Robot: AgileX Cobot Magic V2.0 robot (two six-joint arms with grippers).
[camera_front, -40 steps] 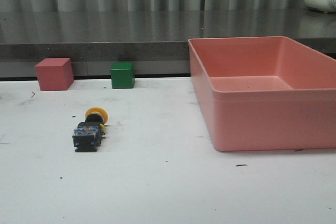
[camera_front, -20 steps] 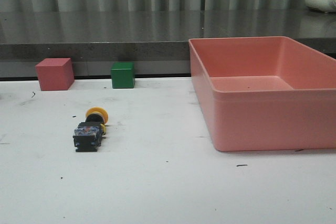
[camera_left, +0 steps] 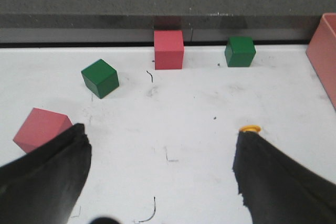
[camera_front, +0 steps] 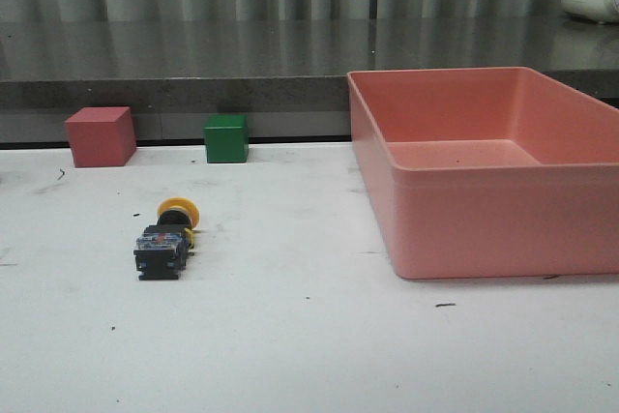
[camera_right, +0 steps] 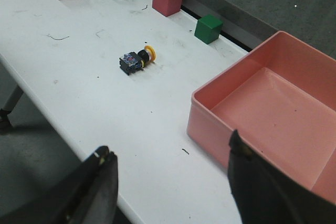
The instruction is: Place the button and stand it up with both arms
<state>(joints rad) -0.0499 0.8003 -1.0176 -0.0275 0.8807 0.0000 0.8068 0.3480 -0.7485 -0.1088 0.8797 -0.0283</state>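
The button (camera_front: 166,237) lies on its side on the white table, left of centre, its yellow cap (camera_front: 179,210) pointing toward the back and its black-and-blue base toward the front. The right wrist view shows the button (camera_right: 135,60) far off from that gripper. In the left wrist view only the yellow cap's edge (camera_left: 250,128) peeks out behind one finger. My left gripper (camera_left: 160,153) is open and holds nothing. My right gripper (camera_right: 170,153) is open over the table's near edge, empty. Neither arm appears in the front view.
A large pink bin (camera_front: 503,176) stands at the right. A pink cube (camera_front: 100,136) and a green cube (camera_front: 225,138) sit along the back edge. Further left lie another green cube (camera_left: 100,78) and another pink cube (camera_left: 41,129).
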